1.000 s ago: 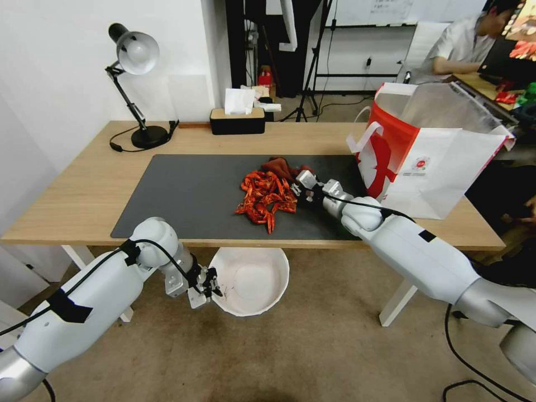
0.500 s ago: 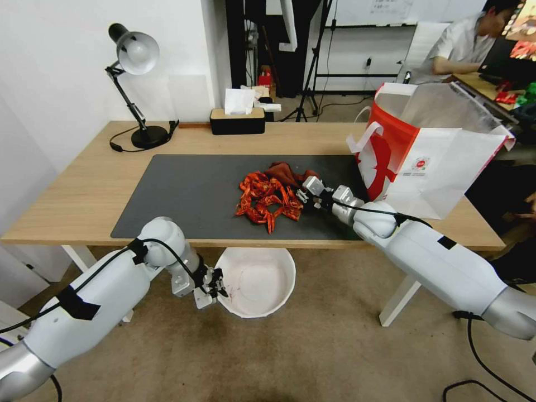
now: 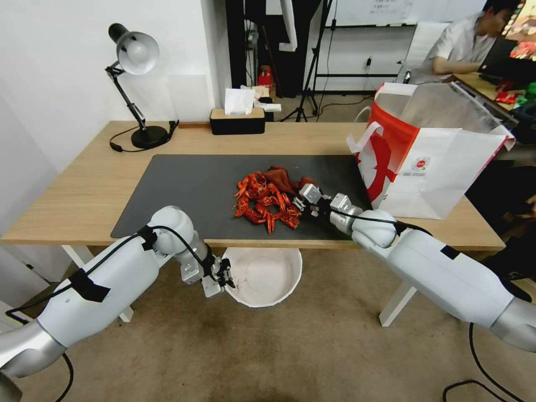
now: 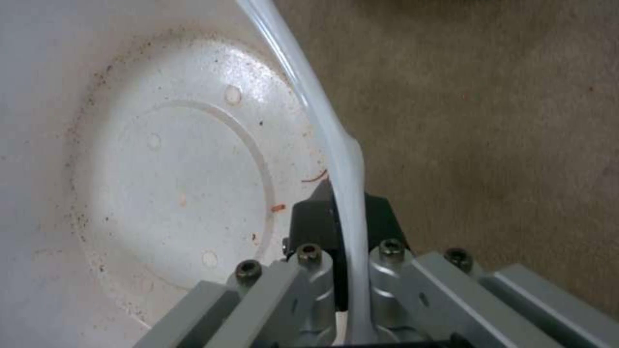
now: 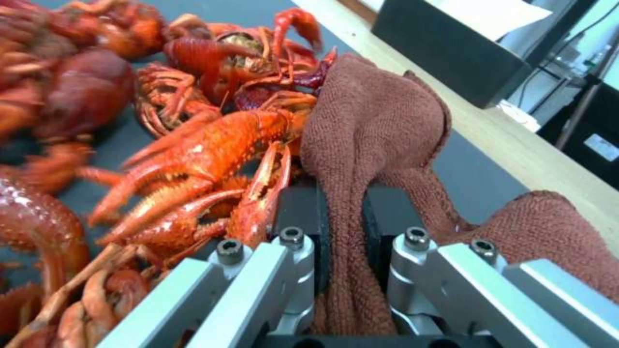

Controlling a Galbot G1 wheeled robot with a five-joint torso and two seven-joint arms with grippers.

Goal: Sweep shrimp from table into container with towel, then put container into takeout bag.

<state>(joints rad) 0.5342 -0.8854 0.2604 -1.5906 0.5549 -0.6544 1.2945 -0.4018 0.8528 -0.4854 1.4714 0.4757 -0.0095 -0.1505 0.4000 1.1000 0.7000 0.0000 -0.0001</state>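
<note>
A pile of red-orange shrimp (image 3: 263, 200) (image 5: 193, 145) lies on the dark mat of the table (image 3: 84, 190), near its front edge. My right gripper (image 3: 301, 202) (image 5: 342, 212) is shut on the rust-red towel (image 3: 285, 177) (image 5: 377, 121), which presses against the pile's right side. Below the table's front edge my left gripper (image 3: 223, 277) (image 4: 345, 212) is shut on the rim of the white container (image 3: 265, 274) (image 4: 168, 169), holding it under the pile. The takeout bag (image 3: 430, 151) stands open at the table's right end.
A black desk lamp (image 3: 134, 84) stands at the table's back left and a black tissue box (image 3: 237, 118) at the back middle. The table's white legs (image 3: 396, 304) reach down to the carpet below the container.
My right gripper dragged the towel toward the table's front edge. My left gripper shifted the container to the right and closer under the edge.
</note>
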